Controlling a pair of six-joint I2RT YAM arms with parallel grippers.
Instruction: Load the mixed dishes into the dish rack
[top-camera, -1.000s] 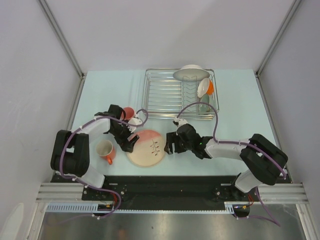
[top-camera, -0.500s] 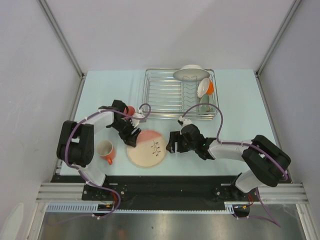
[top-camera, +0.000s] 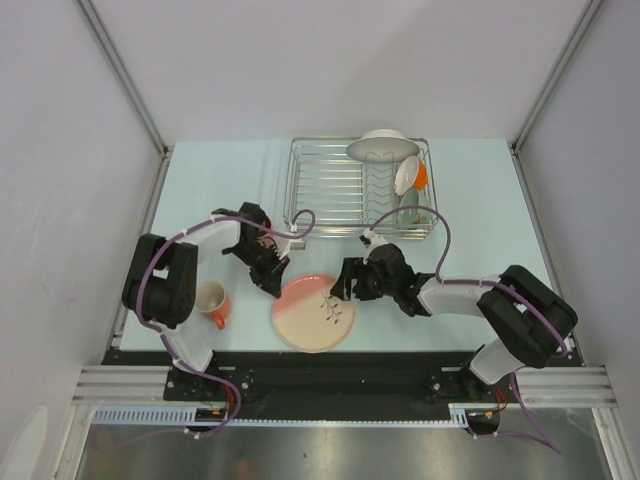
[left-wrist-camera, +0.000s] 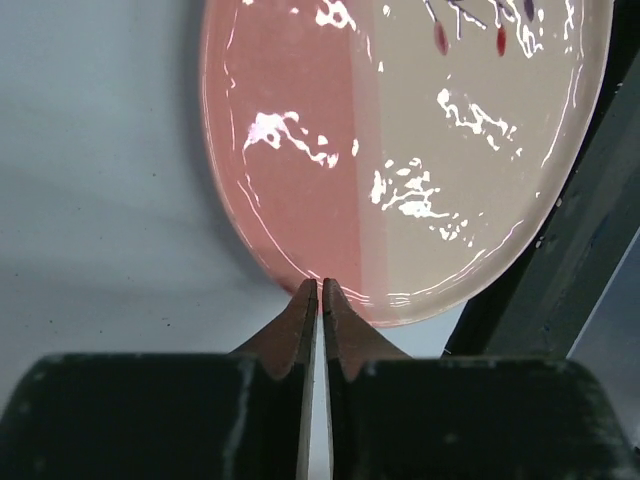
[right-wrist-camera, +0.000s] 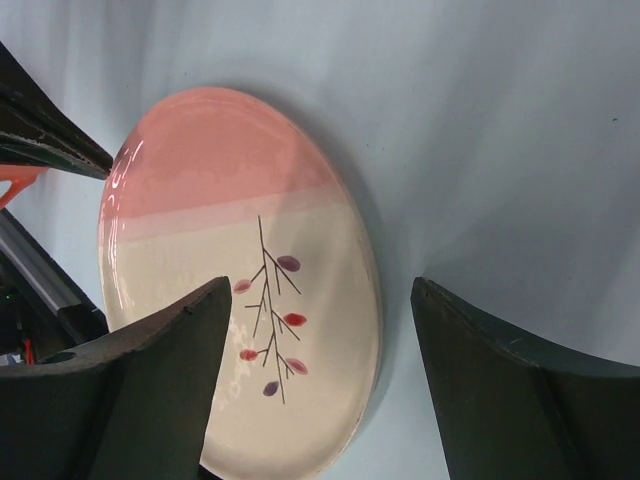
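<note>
The pink-and-cream plate with a leaf sprig (top-camera: 313, 312) lies flat on the table near the front edge. My left gripper (top-camera: 277, 283) is shut with nothing between its fingers, and its tips (left-wrist-camera: 321, 287) touch the pink rim of the plate (left-wrist-camera: 400, 150). My right gripper (top-camera: 347, 292) stands open astride the plate's right rim (right-wrist-camera: 220, 250), one finger (right-wrist-camera: 150, 380) over the cream half and the other beyond the edge. An orange mug (top-camera: 211, 300) stands left of the plate. The dish rack (top-camera: 330, 190) is at the back. The tumbler is hidden.
In the rack's right end stand a white dish (top-camera: 383, 146), a cream bowl (top-camera: 406, 175) with something orange behind it, and a green bowl (top-camera: 408, 212). Black rails run along the table's near edge (top-camera: 330, 365). Grey walls close in both sides.
The left gripper has shut and swung right along the table, and the plate has slid right and toward the near edge. The right gripper has shifted slightly and stayed open.
</note>
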